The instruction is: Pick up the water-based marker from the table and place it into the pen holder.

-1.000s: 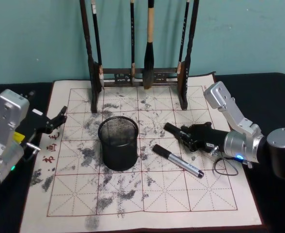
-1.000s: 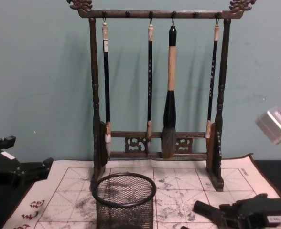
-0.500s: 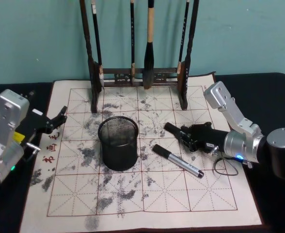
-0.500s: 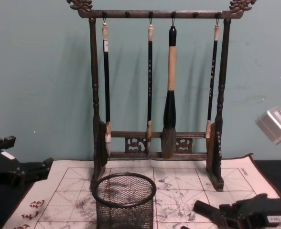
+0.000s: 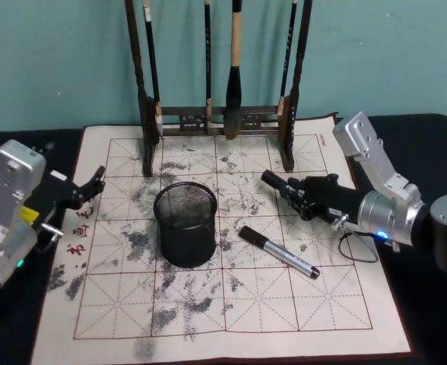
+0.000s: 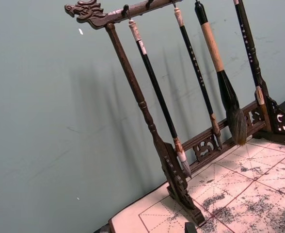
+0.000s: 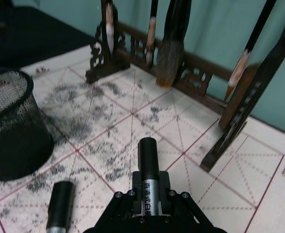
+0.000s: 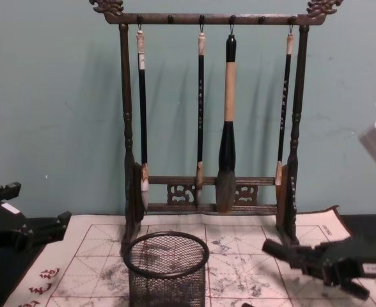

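**Silver-grey marker pinched on the right, cup off to the left**

Got the thick water-based marker (image 7: 148, 167), chunky black cap and printed silver-grey barrel, sitting in the right gripper (image 7: 150, 195). Jaws pinching the barrel, cap poking out front, looks lifted off the cream red-gridded felt mat (image 5: 231, 308) on the dark bench (image 5: 429, 137). Lying roughly level, nose aimed toward the dark wooden brush rack (image 5: 218, 115), not downward. Spotting the round black wire-mesh pen holder (image 5: 184, 242) well to the robot's left of that cap and a bit nearer the body. So probably: swing left, tip upright over the rim, release. Also seeing a second marker (image 5: 279, 252), same look, flat on the mat near the jaws. Can ignore the left gripper (image 5: 93, 185), parked by the mat's left edge.
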